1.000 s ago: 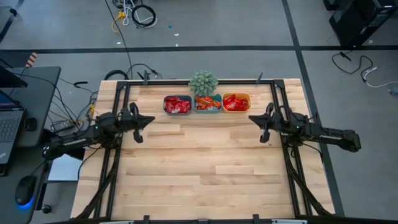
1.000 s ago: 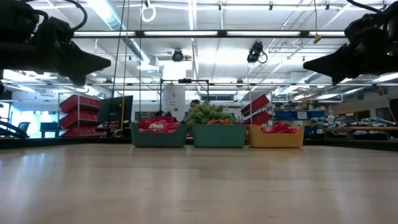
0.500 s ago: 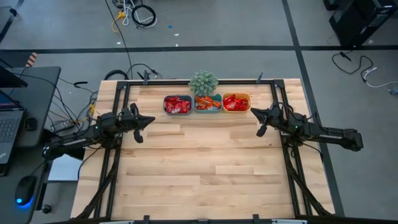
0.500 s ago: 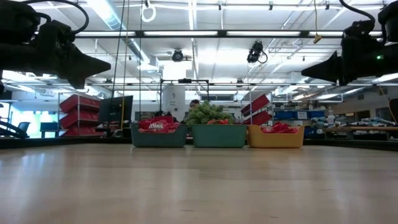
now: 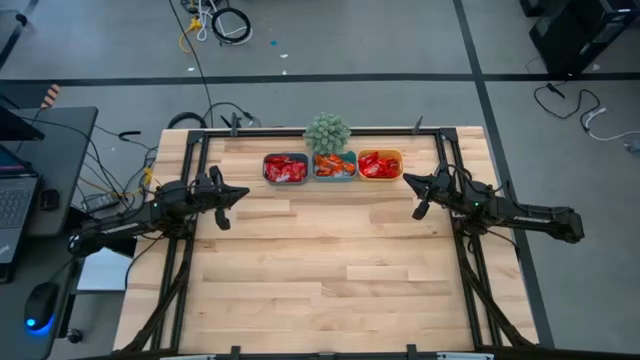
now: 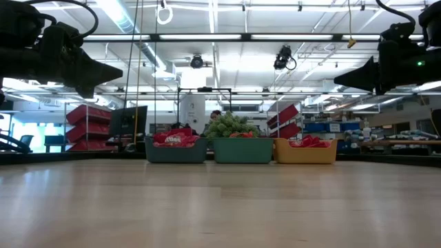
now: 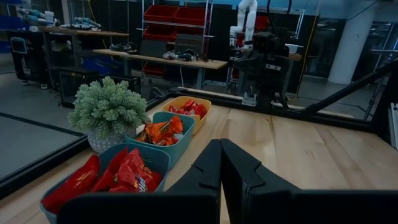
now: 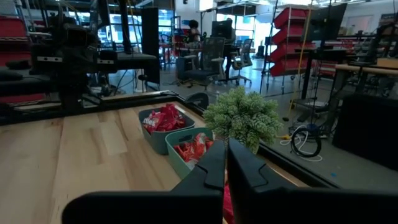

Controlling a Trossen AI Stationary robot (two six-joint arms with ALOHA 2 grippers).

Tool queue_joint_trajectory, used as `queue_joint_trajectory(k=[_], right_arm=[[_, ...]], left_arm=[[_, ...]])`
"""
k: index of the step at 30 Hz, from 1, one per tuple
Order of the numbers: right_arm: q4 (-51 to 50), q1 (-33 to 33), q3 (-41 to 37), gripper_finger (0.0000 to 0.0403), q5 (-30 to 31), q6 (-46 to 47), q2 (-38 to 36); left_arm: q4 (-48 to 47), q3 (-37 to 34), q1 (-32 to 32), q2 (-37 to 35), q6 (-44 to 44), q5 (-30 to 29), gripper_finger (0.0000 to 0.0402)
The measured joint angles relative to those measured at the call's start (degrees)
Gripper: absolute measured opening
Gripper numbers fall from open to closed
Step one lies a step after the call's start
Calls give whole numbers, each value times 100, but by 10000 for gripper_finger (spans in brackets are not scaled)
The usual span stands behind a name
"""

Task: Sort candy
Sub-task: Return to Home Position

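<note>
The candy lies sorted in three small trays at the table's far edge: red packets in the blue tray [image 5: 285,168], orange and red ones in the teal tray [image 5: 334,167], red ones in the yellow tray [image 5: 380,165]. My left gripper [image 5: 243,193] hangs shut above the table's left part, pointing right, clear of everything. My right gripper [image 5: 407,182] is shut too, raised beside the yellow tray's right end and pointing toward it. In the left wrist view the blue tray [image 7: 106,180] is nearest, with the shut left gripper [image 7: 221,163] aimed past it.
A small green potted plant [image 5: 327,132] stands just behind the teal tray at the far edge. The wooden table [image 5: 320,270] stretches bare from the trays to its near edge. Black frame rails run along the left and right sides.
My right gripper has swung toward the table's far edge and a little left, ending next to the yellow tray, and then held still. The left arm and the trays have stayed put.
</note>
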Motion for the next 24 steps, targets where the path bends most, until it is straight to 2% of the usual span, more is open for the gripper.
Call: queue_joint_trajectory(k=[24], right_arm=[[0,0,0,1,-4,2,0]], left_arm=[[0,0,0,0,9,-2,7]])
